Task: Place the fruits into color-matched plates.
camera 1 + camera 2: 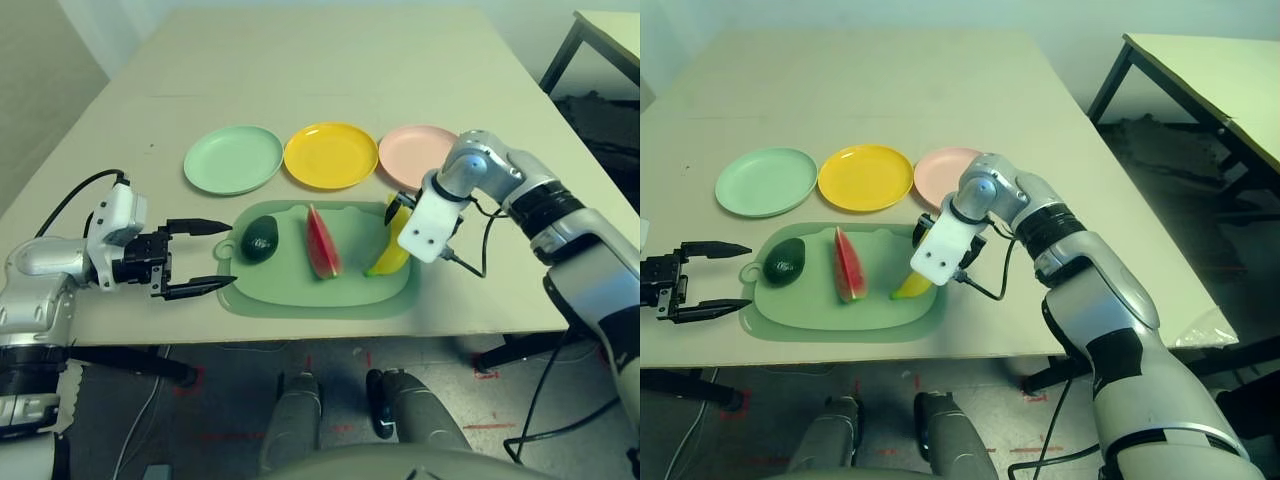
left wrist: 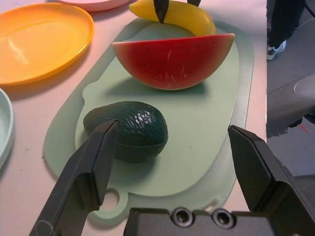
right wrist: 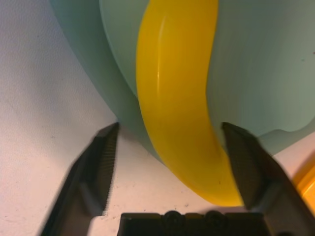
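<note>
On the green mat [image 1: 300, 290] lie a dark green avocado [image 1: 260, 240], a red watermelon wedge [image 1: 322, 243] and a yellow banana [image 1: 392, 252], from left to right. Behind the mat, the mint green plate [image 1: 233, 158], yellow plate [image 1: 330, 155] and pale pink plate [image 1: 415, 150] stand in a row, all bare. My left gripper [image 1: 226, 255] is open at the mat's left edge, pointing at the avocado [image 2: 130, 130] and apart from it. My right gripper [image 3: 170, 127] is open above the banana [image 3: 177, 98], one finger on each side of it.
The mat lies close to the table's front edge [image 1: 330, 335]. A second table [image 1: 608, 30] stands at the back right, with dark things on the floor under it. The tabletop behind the plates is bare.
</note>
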Robot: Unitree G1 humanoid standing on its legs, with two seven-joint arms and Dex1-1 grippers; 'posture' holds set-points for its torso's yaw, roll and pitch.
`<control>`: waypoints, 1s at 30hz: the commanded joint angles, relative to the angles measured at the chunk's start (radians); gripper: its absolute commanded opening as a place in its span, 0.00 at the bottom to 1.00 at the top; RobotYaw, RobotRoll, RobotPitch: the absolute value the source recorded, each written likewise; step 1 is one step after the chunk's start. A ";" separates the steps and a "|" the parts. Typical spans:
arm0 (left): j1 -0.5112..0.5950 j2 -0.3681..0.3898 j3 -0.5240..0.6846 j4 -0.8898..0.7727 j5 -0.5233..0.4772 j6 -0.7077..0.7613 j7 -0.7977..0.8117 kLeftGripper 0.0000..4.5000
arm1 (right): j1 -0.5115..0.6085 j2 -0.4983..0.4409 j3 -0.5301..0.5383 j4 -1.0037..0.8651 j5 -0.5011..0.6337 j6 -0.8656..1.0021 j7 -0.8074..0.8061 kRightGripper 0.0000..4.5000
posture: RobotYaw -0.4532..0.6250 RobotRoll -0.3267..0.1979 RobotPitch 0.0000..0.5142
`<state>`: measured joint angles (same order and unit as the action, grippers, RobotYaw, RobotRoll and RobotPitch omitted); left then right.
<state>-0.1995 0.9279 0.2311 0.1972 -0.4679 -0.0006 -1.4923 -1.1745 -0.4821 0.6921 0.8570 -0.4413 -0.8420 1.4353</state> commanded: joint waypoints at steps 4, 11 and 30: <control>0.017 0.016 0.014 -0.012 -0.001 -0.006 0.002 1.00 | 0.031 -0.004 -0.006 -0.013 0.031 0.018 0.045 0.38 | 0.48 0.62 0.29; 0.001 0.008 -0.006 0.008 0.011 -0.016 -0.001 1.00 | -0.002 -0.011 -0.036 -0.011 0.068 0.054 0.066 0.37 | 0.46 0.62 0.28; -0.009 -0.009 0.037 -0.112 -0.050 0.221 0.212 1.00 | -0.365 0.195 -0.119 0.338 0.014 0.213 -0.228 0.37 | 0.52 0.62 0.29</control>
<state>-0.2151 0.9231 0.2520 0.1196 -0.5106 0.1786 -1.3253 -1.5264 -0.3029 0.5666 1.1537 -0.3949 -0.6439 1.2654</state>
